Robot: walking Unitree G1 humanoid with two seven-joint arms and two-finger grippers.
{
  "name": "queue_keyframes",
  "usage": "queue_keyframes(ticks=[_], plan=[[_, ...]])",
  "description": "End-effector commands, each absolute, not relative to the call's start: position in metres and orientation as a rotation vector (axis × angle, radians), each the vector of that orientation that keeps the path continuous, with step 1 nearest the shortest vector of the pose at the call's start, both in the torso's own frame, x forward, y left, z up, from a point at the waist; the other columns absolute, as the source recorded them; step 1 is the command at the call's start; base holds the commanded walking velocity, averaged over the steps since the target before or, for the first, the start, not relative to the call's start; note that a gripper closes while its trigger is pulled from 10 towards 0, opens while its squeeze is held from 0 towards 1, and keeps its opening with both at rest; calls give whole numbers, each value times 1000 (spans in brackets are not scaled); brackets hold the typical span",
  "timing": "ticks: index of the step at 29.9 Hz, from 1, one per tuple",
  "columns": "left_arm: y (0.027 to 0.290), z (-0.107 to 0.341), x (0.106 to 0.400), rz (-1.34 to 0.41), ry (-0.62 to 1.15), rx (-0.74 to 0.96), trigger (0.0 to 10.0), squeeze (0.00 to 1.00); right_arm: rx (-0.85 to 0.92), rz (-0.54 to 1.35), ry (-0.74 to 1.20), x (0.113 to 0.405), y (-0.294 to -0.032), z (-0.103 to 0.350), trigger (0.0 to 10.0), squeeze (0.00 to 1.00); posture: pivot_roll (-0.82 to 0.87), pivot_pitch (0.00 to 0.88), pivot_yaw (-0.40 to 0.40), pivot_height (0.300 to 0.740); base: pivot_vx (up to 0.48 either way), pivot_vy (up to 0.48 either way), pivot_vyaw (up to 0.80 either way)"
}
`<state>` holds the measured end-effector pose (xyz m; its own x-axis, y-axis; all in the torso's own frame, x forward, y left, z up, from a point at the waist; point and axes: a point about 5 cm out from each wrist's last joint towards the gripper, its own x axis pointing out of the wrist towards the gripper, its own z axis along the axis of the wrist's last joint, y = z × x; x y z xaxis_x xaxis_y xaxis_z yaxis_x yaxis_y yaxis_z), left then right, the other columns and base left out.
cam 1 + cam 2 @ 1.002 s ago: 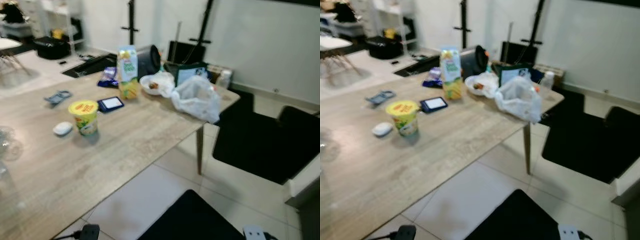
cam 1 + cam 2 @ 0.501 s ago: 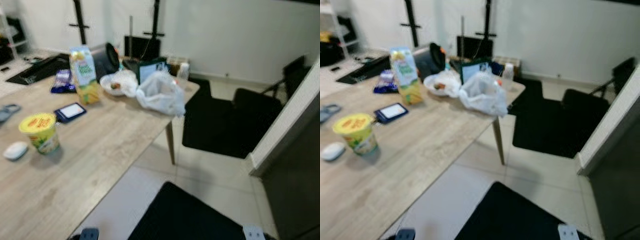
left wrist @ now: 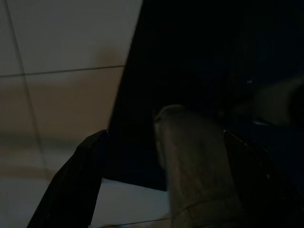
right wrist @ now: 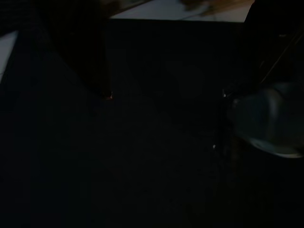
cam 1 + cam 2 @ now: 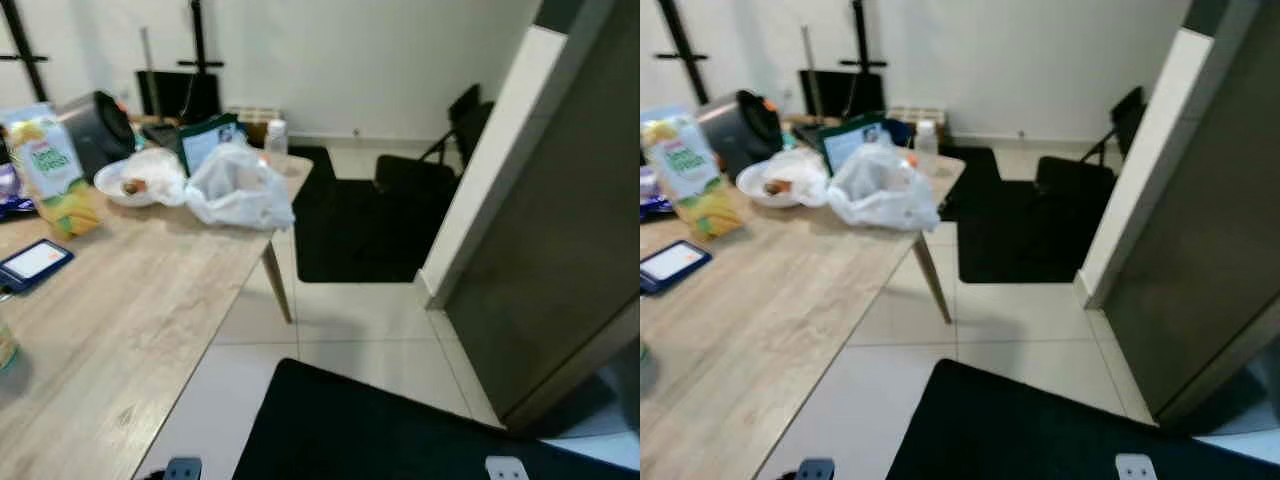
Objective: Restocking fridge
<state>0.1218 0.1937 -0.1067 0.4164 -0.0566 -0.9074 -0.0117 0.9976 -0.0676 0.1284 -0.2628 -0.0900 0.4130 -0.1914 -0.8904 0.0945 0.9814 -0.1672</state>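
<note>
Several groceries sit on the wooden tabletop (image 5: 150, 300) at the left of the scene. A juice carton (image 5: 48, 170) with a green and yellow label stands upright near the far left edge. To its right a white plate (image 5: 125, 185) holds some food, and just beside that lies a crumpled white plastic bag (image 5: 240, 188) at the tabletop's far right corner. Behind the bag stand a clear bottle (image 5: 277, 138) and a dark box with a pale front (image 5: 208, 140). A dark rounded appliance (image 5: 95, 130) sits behind the carton. Nearer along the left edge lies a phone (image 5: 32, 263) with a lit screen, flat on the wood.

To the right rises a tall dark panel with a white edge (image 5: 545, 220), likely the fridge, standing well apart from the tabletop. Between them the pale tiled floor (image 5: 350, 330) carries a black mat (image 5: 350, 225) on the far side and another black mat (image 5: 380, 430) on the near side. A black chair (image 5: 455, 125) stands by the far wall.

The left hand (image 3: 166, 180) hangs low over the floor and the dark mat, its two black fingers (image 3: 71, 185) spread apart with a long, pale, rounded object visible between them. The right wrist view is very dark; I cannot tell how the right hand is set.
</note>
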Motion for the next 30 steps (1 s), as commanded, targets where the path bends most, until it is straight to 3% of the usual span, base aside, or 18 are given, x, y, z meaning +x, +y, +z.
queue_keyframes(ticks=[1, 16, 25, 30], plan=[[192, -105, 127, -36, 1129, -62, 10000, 0, -107, -194, 1154, 122, -268, -91, 10000, 0, 86, 0, -17, 740, 0, 0, -788], [193, -105, 127, -38, 1131, -60, 10000, 0, -118, -195, 1159, 120, -269, -91, 10000, 0, 86, 0, -19, 740, 0, 0, -788], [193, -105, 128, -61, 1126, -38, 10000, 0, -113, -206, 1155, 121, -268, -91, 10000, 0, 85, 0, -17, 740, 0, 0, 0], [193, -105, 128, -61, 1127, -41, 10000, 0, -110, -207, 1152, 123, -267, -91, 10000, 0, 83, 0, -16, 740, 321, 0, 0]])
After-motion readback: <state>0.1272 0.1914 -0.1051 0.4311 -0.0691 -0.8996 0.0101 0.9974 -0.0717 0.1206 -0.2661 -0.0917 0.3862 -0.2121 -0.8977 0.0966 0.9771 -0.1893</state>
